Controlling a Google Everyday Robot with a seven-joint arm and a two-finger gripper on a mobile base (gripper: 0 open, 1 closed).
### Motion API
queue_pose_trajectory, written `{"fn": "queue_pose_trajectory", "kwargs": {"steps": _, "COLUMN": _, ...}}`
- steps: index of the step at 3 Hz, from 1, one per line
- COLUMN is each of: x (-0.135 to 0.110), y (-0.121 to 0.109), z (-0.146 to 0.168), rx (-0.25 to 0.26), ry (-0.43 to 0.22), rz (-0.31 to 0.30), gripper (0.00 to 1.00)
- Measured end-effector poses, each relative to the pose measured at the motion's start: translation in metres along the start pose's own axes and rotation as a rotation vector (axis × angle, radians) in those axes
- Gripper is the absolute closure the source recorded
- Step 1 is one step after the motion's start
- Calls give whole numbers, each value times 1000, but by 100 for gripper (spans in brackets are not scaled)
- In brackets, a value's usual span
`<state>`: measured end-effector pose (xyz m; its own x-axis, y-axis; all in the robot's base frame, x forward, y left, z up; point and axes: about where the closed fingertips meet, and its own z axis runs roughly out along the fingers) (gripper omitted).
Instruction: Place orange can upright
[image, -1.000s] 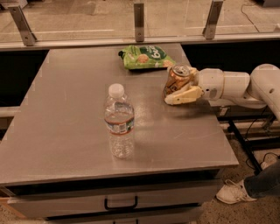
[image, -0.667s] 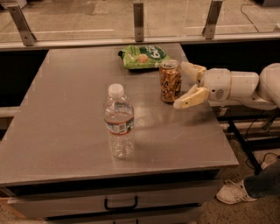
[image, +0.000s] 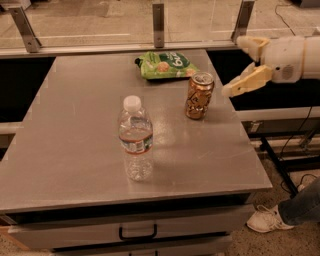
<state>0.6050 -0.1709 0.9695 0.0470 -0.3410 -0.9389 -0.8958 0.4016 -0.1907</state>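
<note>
The orange can stands upright on the grey table, right of centre, its silver top facing up. My gripper is to the right of the can, raised above the table's right edge and apart from the can. Its two pale fingers are spread wide and hold nothing.
A clear water bottle with a white cap stands at the table's middle, left of and nearer than the can. A green snack bag lies at the back behind the can. A person's shoe is on the floor at the lower right.
The can went from tilted in the gripper to standing upright on the table. The gripper let go and drew back to the right and upward, away from the can.
</note>
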Motion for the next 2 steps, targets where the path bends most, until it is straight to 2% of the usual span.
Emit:
{"fn": "queue_pose_trajectory", "kwargs": {"steps": 1, "x": -66, "y": -25, "z": -46, "rx": 114, "ry": 136, "rz": -106, "gripper": 0}}
{"fn": "queue_pose_trajectory", "kwargs": {"steps": 2, "x": -86, "y": -39, "z": -70, "rx": 173, "ry": 148, "rz": -139, "gripper": 0}}
